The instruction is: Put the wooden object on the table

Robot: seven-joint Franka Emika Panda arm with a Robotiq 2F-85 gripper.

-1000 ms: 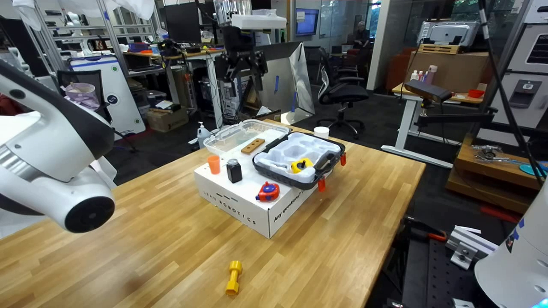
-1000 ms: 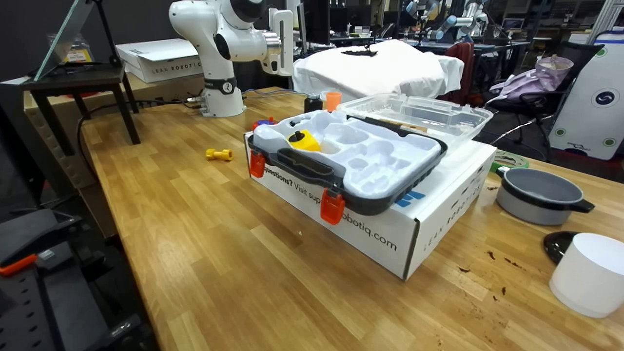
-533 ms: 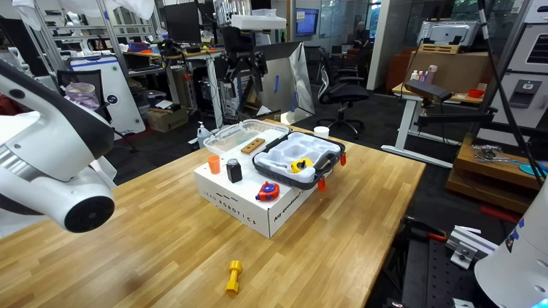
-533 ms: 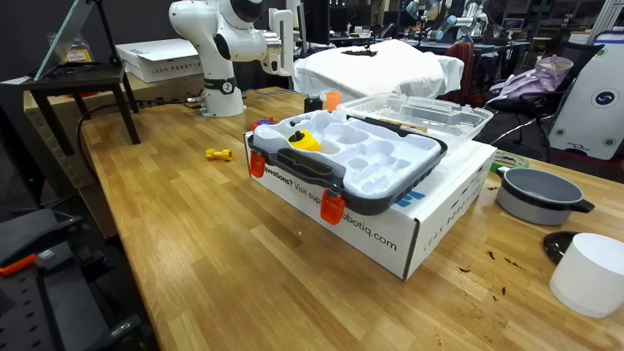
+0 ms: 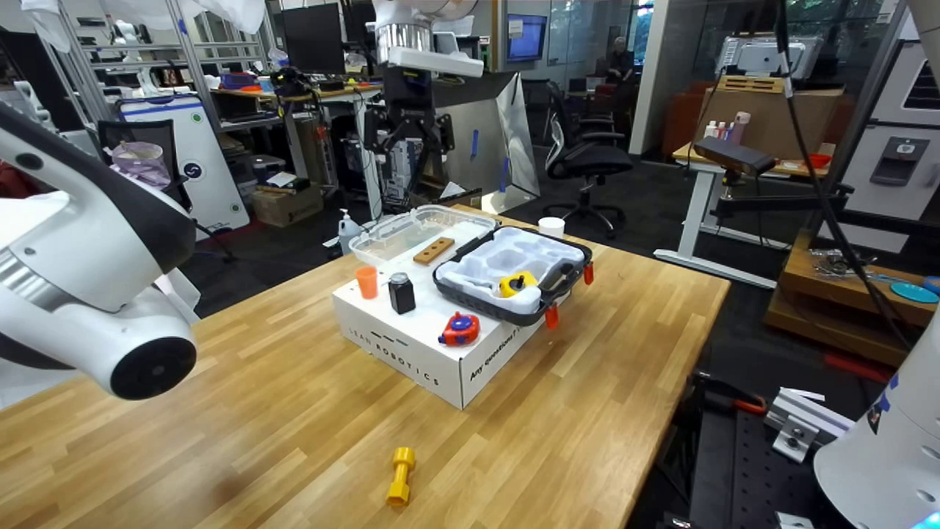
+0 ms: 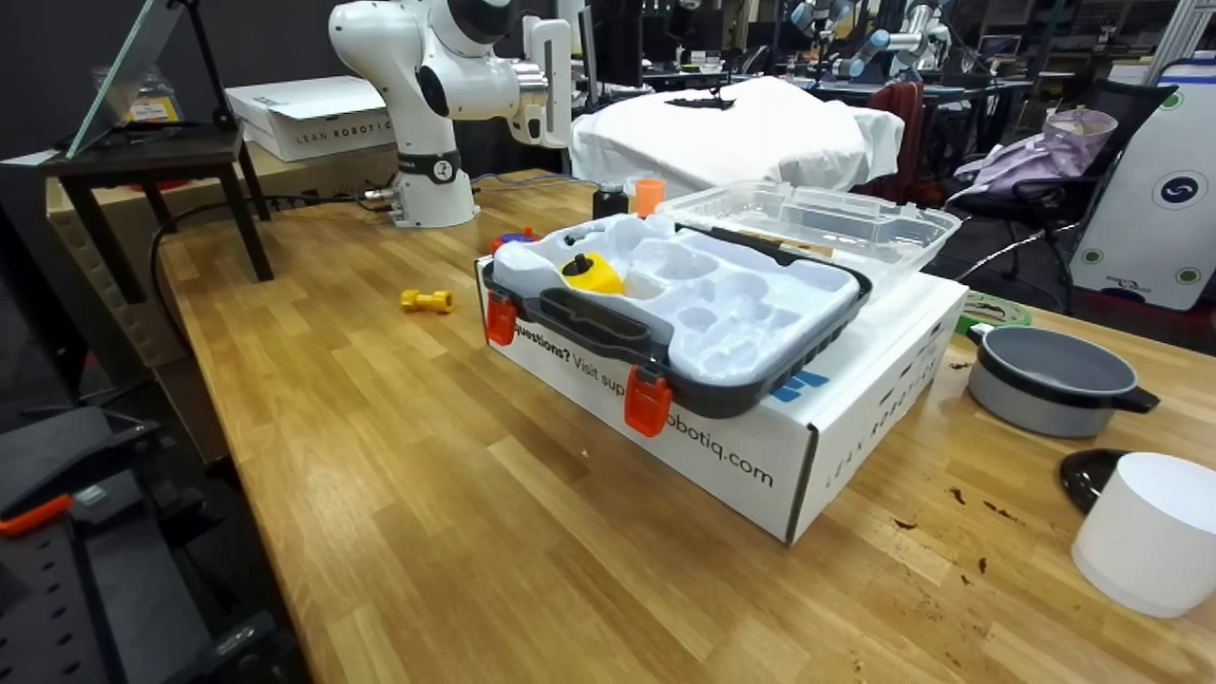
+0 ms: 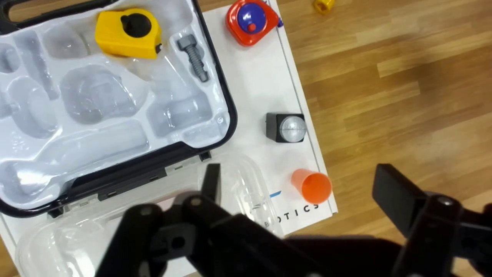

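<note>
In an exterior view, yel. plastic pc. [image 5: 401, 477] on table [image 5: 558, 441], out from near corner of white box [image 5: 396, 354]. Wooden obj. [image 5: 433, 250] lies toward box's far corner by clear lid [image 5: 396, 235] (in it or just beside, can't tell). Gripper [image 7: 302, 187] high above box, fingers spread wide.

On the white cardboard box [image 5: 396, 353] I see an orange cup [image 7: 307, 185], a black bottle [image 5: 402, 295], a red toy tape measure [image 7: 249, 22] and an open tool case [image 6: 741, 397] with a gray bolt [image 7: 193, 57] inside.
</note>
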